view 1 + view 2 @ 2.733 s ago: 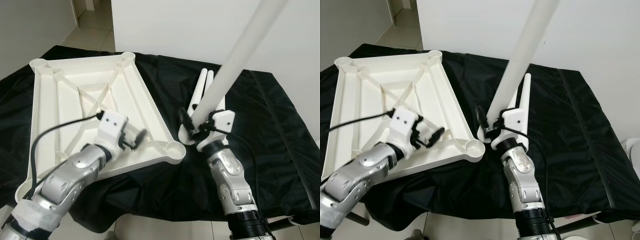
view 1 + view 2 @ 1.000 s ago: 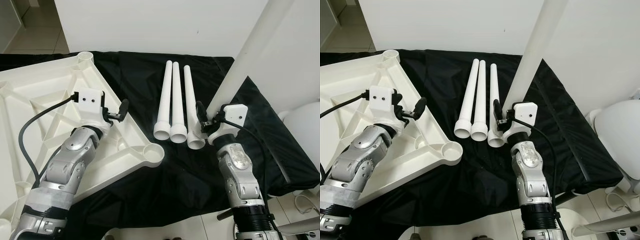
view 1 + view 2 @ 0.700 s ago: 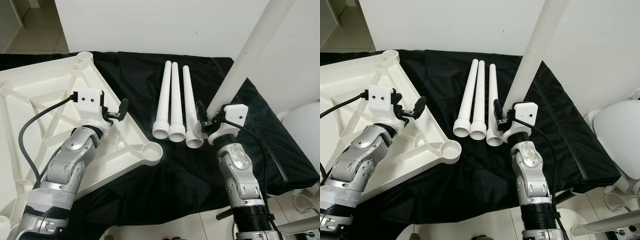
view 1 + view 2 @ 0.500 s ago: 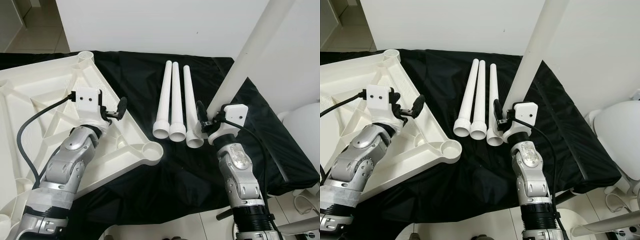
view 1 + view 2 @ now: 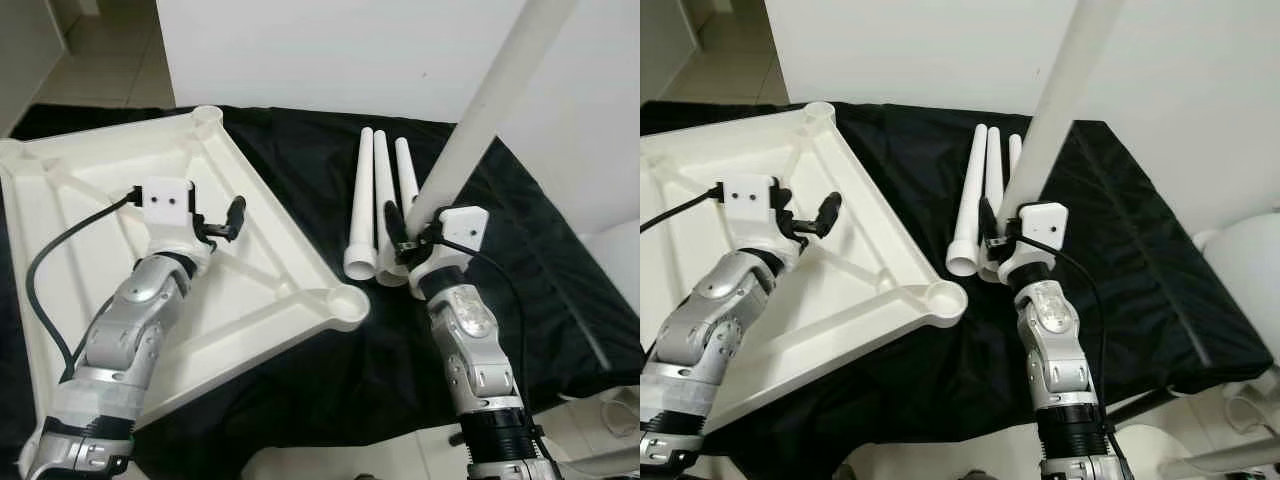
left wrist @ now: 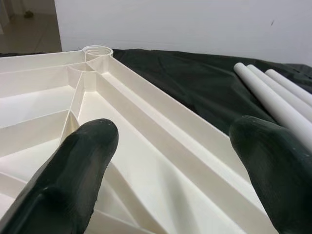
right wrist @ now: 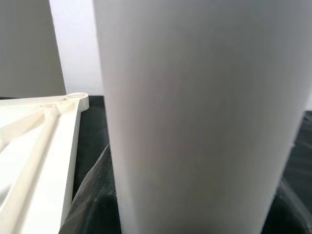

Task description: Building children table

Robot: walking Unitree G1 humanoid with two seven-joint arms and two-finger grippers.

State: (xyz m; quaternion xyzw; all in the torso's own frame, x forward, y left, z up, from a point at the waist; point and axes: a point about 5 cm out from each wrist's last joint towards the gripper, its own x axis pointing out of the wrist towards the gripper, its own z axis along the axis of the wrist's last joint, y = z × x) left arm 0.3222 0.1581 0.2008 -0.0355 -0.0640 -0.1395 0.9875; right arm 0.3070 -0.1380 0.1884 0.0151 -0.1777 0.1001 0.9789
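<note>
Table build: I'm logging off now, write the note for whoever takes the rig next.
Right gripper: shut on one white leg, held upright, tilted, over the black cloth.
Left gripper: open, empty, above the upturned tabletop.
Three more legs lie side by side on the cloth, right of the tabletop.
Done: first leg picked up. Left: no leg fitted in the visible corner sockets; all four to go.

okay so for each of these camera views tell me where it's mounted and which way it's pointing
Left eye view: on the head, looking down at the upturned tabletop; both silver arms show.
Right eye view: its stereo twin, same scene, with three loose legs on the black cloth.
Left wrist view: along the open left gripper over the tabletop.
Right wrist view: along the right gripper, shut on the held leg.
Both wrist views share the tabletop.
</note>
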